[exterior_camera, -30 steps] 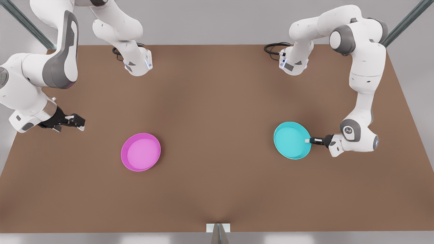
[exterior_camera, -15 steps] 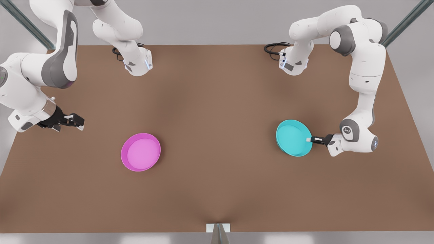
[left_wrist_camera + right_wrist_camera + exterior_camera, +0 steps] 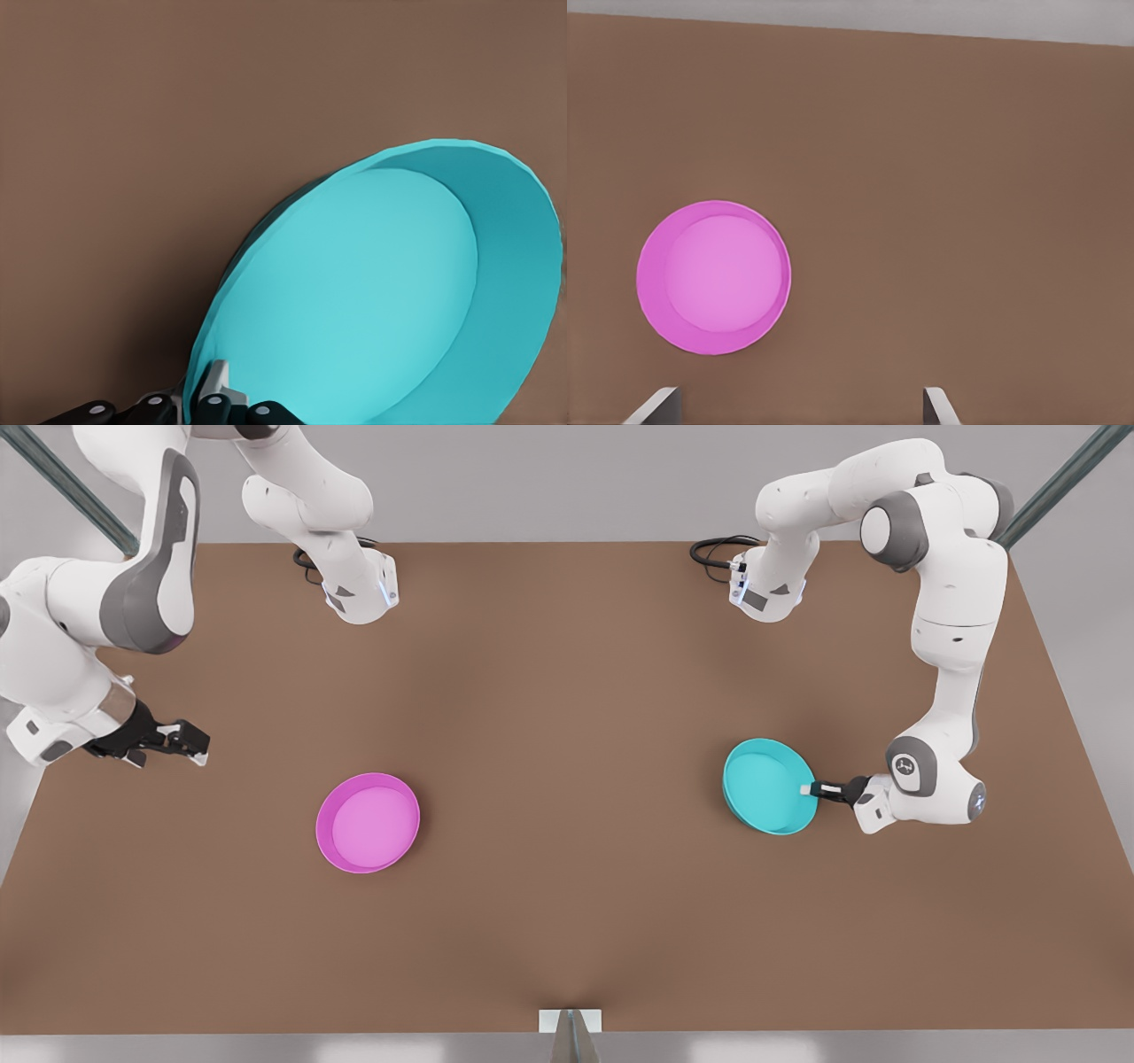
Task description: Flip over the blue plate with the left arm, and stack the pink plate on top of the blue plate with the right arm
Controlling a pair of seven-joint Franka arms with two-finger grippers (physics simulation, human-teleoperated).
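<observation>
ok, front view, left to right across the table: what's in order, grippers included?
Right gripper, open, waiting off to the side → pink plate, flat on the table → blue plate, tilted up → left gripper, shut on the blue plate's rim.

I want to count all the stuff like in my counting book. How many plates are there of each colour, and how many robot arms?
Blue plates: 1, the blue plate, tilted, its rim pinched by the left gripper.
Pink plates: 1, the pink plate, flat on the table.
Robot arms: 2; the right gripper waits with open fingers, away from the pink plate.
Total: 4 things.
</observation>
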